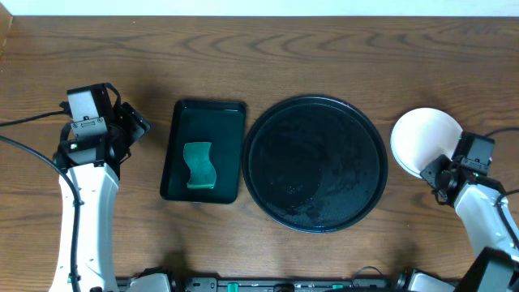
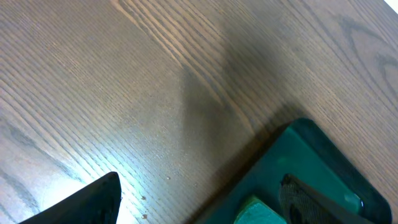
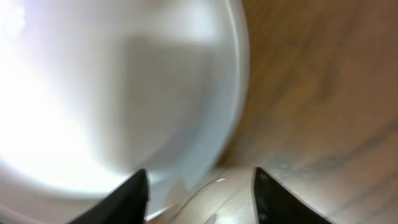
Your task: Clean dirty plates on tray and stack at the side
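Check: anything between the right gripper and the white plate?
Nothing visible. The right gripper sits at the near rim of the white plate, fingers apart, with only bare table around it. The black tray lies beside the plate, out of the way.

The counter (image 1: 324, 49) is brown wood, boldly grained, with a soft sheen. The round black tray (image 1: 268, 138) is glossy and speckled. The rectangular green tray (image 1: 182, 130) looks like shiny plastic, its sponge (image 1: 199, 166) matt. The white plate (image 1: 422, 138) is smooth and glossy.
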Robot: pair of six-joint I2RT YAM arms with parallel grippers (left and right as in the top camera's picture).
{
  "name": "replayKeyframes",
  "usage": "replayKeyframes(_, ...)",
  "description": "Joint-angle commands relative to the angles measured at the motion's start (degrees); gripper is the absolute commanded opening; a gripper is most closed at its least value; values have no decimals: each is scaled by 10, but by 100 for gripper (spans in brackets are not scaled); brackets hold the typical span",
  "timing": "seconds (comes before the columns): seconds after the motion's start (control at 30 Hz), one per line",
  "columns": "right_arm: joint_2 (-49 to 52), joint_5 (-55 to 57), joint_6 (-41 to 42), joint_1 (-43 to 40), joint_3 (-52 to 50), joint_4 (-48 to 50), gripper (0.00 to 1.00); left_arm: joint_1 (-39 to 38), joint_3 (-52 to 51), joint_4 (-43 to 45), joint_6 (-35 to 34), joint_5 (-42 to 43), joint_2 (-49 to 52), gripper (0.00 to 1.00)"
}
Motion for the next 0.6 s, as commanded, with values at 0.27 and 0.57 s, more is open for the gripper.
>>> replayKeyframes(0.27, -59, -59, -164, -1, 29, 49, 99, 2, 9, -2, 0, -7, 0, 81)
replayKeyframes(0.57, -59, -59, -164, -1, 29, 41, 99, 2, 9, -2, -1, -7, 0, 81)
